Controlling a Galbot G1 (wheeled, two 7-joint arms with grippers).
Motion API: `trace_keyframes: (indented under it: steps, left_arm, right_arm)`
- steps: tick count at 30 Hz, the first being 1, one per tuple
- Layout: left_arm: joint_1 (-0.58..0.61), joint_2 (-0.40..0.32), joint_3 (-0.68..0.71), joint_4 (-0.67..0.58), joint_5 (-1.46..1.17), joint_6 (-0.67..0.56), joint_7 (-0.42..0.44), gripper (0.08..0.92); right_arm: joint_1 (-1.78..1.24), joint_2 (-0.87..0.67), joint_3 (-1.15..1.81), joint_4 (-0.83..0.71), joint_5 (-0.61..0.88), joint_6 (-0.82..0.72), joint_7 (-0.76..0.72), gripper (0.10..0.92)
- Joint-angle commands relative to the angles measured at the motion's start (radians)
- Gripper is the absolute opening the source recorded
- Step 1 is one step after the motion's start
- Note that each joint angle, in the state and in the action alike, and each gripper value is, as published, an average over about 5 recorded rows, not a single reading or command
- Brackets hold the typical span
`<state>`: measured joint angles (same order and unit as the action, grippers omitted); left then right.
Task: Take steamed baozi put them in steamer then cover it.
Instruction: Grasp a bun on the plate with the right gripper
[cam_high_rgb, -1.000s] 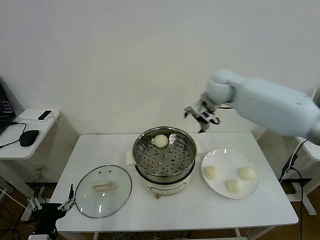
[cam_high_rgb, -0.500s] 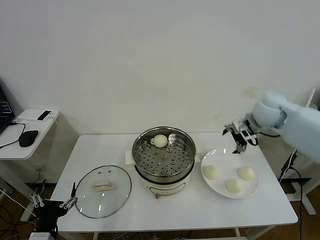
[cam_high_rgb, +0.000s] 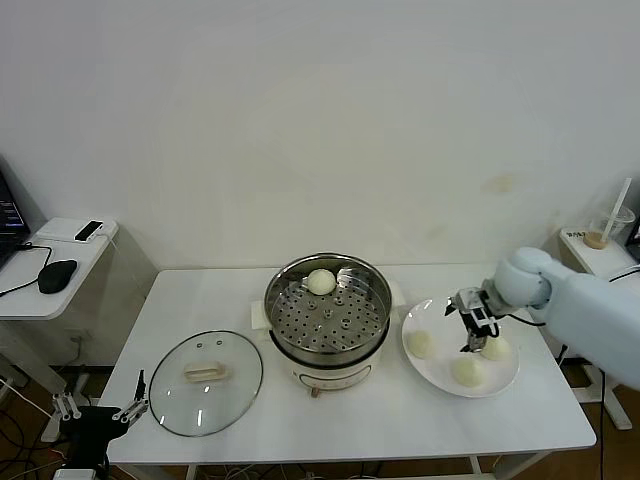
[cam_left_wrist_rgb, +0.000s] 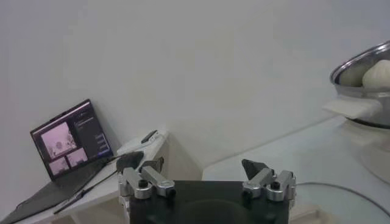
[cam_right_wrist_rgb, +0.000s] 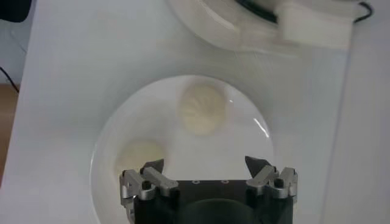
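The steel steamer (cam_high_rgb: 328, 318) stands mid-table with one baozi (cam_high_rgb: 321, 282) on its perforated tray at the far side. Three more baozi (cam_high_rgb: 421, 344), (cam_high_rgb: 466, 371), (cam_high_rgb: 494, 347) lie on a white plate (cam_high_rgb: 445, 310) to its right. My right gripper (cam_high_rgb: 472, 325) hangs open just above the plate between them, holding nothing. In the right wrist view two baozi (cam_right_wrist_rgb: 202, 108), (cam_right_wrist_rgb: 141, 157) lie ahead of the open right gripper (cam_right_wrist_rgb: 205, 164). The glass cover (cam_high_rgb: 206, 369) lies flat left of the steamer. My left gripper (cam_high_rgb: 97, 410) waits open just off the table's front left corner.
A side table (cam_high_rgb: 62, 262) at the far left carries a mouse and a phone; the left wrist view shows a laptop (cam_left_wrist_rgb: 67, 137) there. The steamer's white side handle (cam_right_wrist_rgb: 314, 27) sits close to the plate. A cup with a straw (cam_high_rgb: 598, 236) stands at the far right.
My right arm swung from behind the steamer out to the right and came down over the plate. The gripper stayed open. The left arm hardly moved.
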<state>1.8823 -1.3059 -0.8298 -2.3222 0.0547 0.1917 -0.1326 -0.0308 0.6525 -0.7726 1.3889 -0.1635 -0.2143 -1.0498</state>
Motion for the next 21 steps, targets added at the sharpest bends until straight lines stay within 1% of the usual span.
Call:
trace_keyframes:
  steps: [1, 18, 21]
  left_arm:
    - [-0.001, 0.0, -0.003, 0.001, 0.002, 0.0, 0.0, 0.823]
    - [-0.007, -0.008, 0.003, 0.01, 0.008, 0.001, 0.001, 0.823]
    - [-0.008, -0.007, 0.002, 0.011, 0.008, 0.001, 0.0, 0.823]
  right_arm:
    - [-0.104, 0.085, 0.079, -0.08, -0.037, 0.002, 0.018, 0.823]
    - [-0.125, 0.189, 0.099, -0.199, -0.063, 0.021, 0.048, 0.823]
    - [-0.128, 0.198, 0.101, -0.209, -0.069, 0.021, 0.048, 0.81]
